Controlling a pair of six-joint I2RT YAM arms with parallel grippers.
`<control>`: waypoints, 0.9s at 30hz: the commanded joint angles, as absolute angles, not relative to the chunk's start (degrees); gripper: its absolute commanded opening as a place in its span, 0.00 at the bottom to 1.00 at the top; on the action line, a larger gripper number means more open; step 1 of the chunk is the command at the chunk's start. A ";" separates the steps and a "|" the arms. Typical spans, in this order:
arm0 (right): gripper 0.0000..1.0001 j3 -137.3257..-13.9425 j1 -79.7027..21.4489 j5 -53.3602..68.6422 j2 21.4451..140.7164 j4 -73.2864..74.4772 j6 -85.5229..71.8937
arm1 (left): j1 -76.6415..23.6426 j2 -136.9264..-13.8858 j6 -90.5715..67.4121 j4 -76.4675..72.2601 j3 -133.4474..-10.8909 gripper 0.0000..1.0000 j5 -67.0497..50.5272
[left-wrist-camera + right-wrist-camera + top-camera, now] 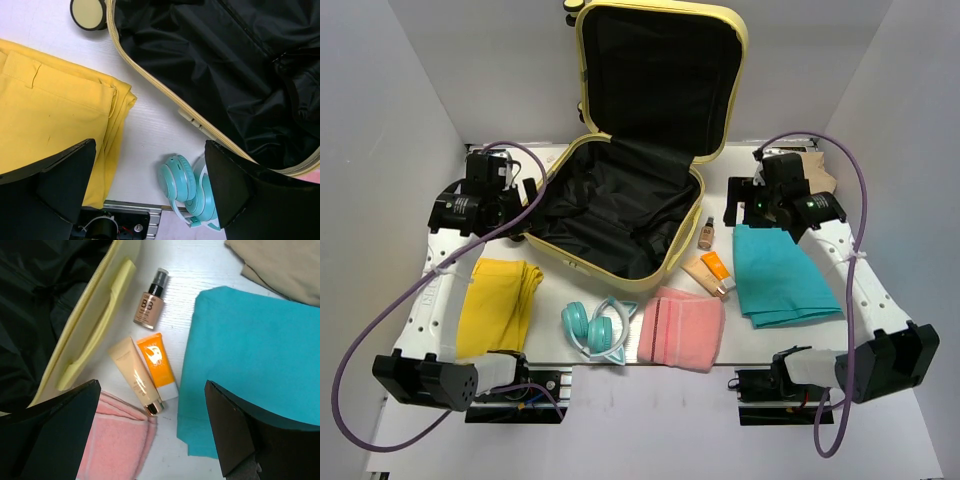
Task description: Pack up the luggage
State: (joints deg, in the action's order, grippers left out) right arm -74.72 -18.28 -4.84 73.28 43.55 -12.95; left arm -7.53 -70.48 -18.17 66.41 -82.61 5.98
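The luggage (590, 265), a pale yellow suitcase, lies open at the back centre with its lid (660, 75) propped up and its black lining (215, 65) bare. My left gripper (525, 192) hovers open at its left corner, above the table between a folded yellow garment (50, 115) and teal headphones (187, 187). My right gripper (735, 205) hovers open at the case's right side, above a beige tube (135, 372) and an orange tube (159, 365). Neither gripper holds anything.
In front of the case lies a pink towel (680, 328); to the case's right lie a folded teal cloth (782, 275) and a small BB bottle (150, 305). A beige cloth (815, 170) sits at the back right. Grey walls close in both sides.
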 commanded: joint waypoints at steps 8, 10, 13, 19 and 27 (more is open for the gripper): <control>0.91 -64.78 -18.02 -10.45 67.93 44.37 -14.15 | -10.98 -68.73 -16.08 61.97 -80.25 1.00 4.75; 0.91 -64.60 -17.76 -12.91 69.34 46.57 -15.73 | -11.86 -68.99 -15.91 61.26 -79.72 1.00 4.48; 0.91 -63.02 -17.14 -15.56 71.54 49.83 -17.05 | -13.09 -69.26 -15.64 60.56 -78.05 1.00 5.18; 0.91 -55.38 -16.52 -14.86 75.06 49.13 -15.73 | -13.62 -71.10 -14.94 59.15 -75.94 1.00 5.10; 0.91 -53.08 -16.87 -11.69 80.41 44.82 -6.43 | -13.71 -75.84 -14.06 59.06 -76.37 1.00 4.22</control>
State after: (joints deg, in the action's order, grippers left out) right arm -52.25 -16.56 -13.06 78.91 47.09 -11.42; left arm -13.47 -75.05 -15.03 59.61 -75.59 5.06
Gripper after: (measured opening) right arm 0.907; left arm 0.997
